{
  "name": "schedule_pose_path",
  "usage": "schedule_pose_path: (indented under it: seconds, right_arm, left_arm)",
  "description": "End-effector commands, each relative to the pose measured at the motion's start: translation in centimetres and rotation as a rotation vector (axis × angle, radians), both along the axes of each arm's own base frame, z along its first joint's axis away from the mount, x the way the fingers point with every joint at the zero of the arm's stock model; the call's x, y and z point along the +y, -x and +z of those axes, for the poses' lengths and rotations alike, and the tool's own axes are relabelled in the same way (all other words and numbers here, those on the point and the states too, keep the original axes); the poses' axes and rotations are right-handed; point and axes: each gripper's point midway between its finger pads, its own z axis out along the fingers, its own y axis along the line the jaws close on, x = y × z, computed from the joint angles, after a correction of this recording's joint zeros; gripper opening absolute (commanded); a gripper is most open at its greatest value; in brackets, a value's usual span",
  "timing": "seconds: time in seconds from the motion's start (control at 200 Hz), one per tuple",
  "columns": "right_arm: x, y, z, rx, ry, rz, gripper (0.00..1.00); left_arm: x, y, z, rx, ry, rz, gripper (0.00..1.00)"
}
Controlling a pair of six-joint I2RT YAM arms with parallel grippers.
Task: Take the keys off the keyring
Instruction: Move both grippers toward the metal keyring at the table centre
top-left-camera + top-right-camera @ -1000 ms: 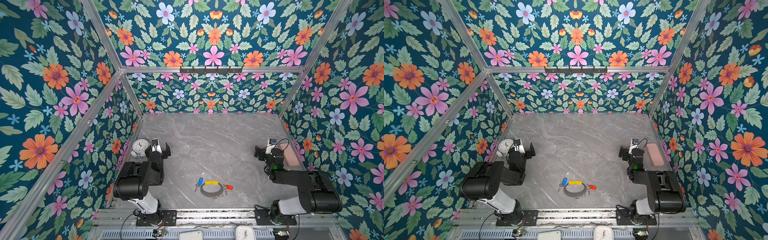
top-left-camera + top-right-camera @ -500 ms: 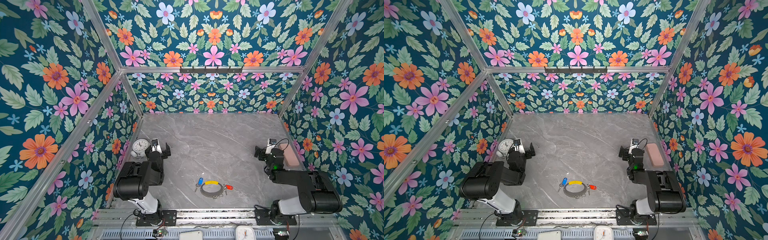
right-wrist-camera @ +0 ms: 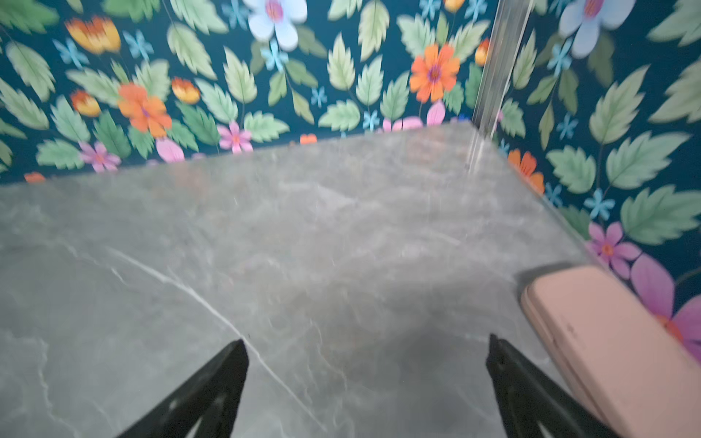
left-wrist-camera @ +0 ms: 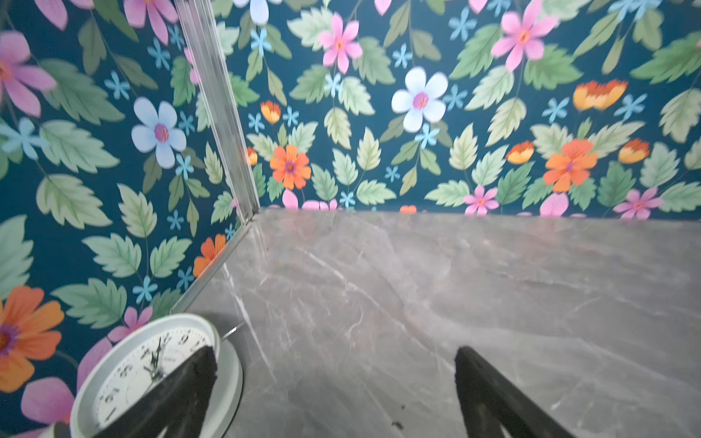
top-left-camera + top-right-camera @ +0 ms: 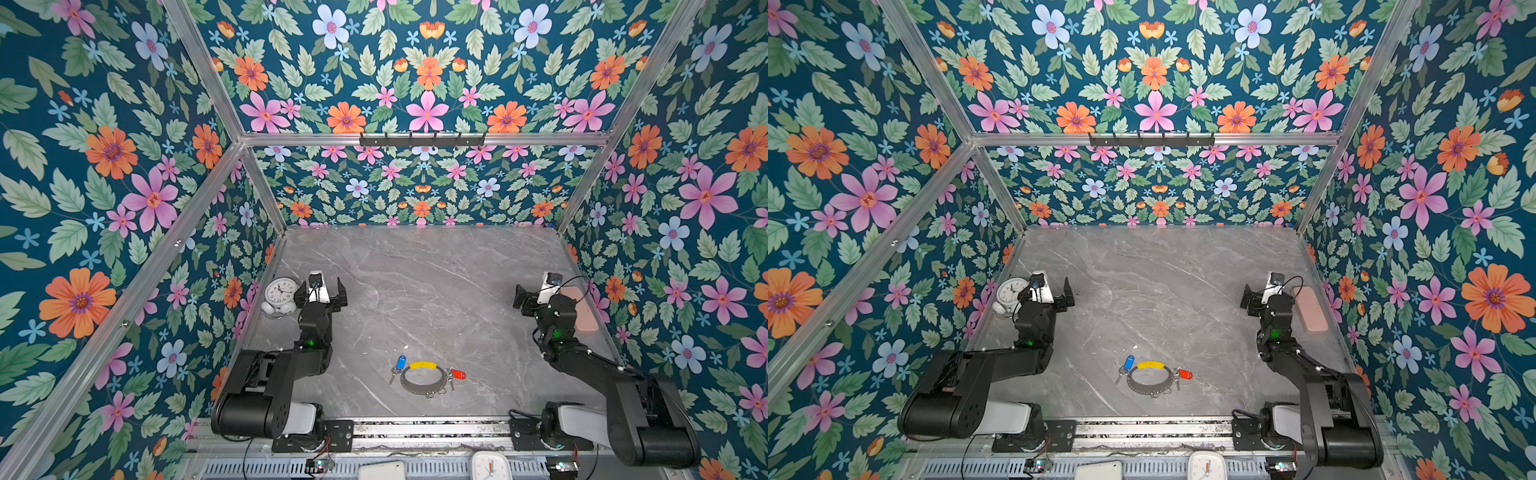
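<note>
Ok, both top views: keyring (image 5: 420, 392) flat on counter (image 5: 436, 291) near the front edge, well apart from both arms. Yellow sleeve (image 5: 423, 365) on far arc, blue-tagged key (image 5: 400, 362) at left, red-tagged key (image 5: 457, 374) at right.
Left wrist: left gripper (image 4: 335, 354) jaws fully apart, holding nothing; clock (image 4: 151, 364) just beside.
Right wrist: right gripper (image 3: 366, 341) jaws fully apart, holding nothing; pink case (image 3: 607, 341) beside.

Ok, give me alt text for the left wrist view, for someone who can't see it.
The left claw stands open and empty over the grey marble tabletop, its two black fingers wide apart. A round white alarm clock sits by the blue floral wall, partly hidden behind one finger; the tagged silver keys and grey metal keyring are not in this view.
</note>
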Motion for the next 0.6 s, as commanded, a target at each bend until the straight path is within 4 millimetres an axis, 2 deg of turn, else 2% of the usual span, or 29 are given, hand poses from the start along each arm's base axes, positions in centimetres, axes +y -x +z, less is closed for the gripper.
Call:
schedule_pose_path:
  seconds: [0.0,0.11,0.195,0.285,0.34,0.37,0.43,0.595]
  right_arm:
    - [0.0,1.0,-0.7,0.079,-0.008,-0.039,0.99]
    - [0.1,1.1,1.1,0.054,-0.008,-0.094,0.99]
    - [-1.3,1.1,1.7,0.077,-0.068,-0.222,0.99]
    - [-2.0,1.3,0.9,0.096,-0.288,-0.352,0.99]
    - [-3.4,3.7,-1.4,0.187,-0.465,-0.558,0.99]
    - [-3.7,4.7,-2.3,0.223,-0.533,-0.622,0.99]
    - [-1.9,3.3,-2.7,0.247,-0.568,-0.466,0.99]
    - [0.5,2.1,-2.8,0.181,-0.638,-0.298,0.98]
  left_arm:
    - [0.9,0.1,-0.3,0.072,0.003,0.072,1.00]
    - [0.8,-0.1,1.7,0.023,0.108,0.073,1.00]
    - [1.9,0.3,3.3,-0.063,0.278,0.136,1.00]
    - [3.3,1.7,3.4,-0.099,0.504,0.231,1.00]
    - [5.1,3.4,2.4,-0.120,0.673,0.356,1.00]
    - [5.6,3.9,2.3,-0.133,0.730,0.368,1.00]
    - [5.2,4.0,3.3,-0.163,0.758,0.281,1.00]
    - [3.9,4.1,4.3,-0.131,0.778,0.195,1.00]
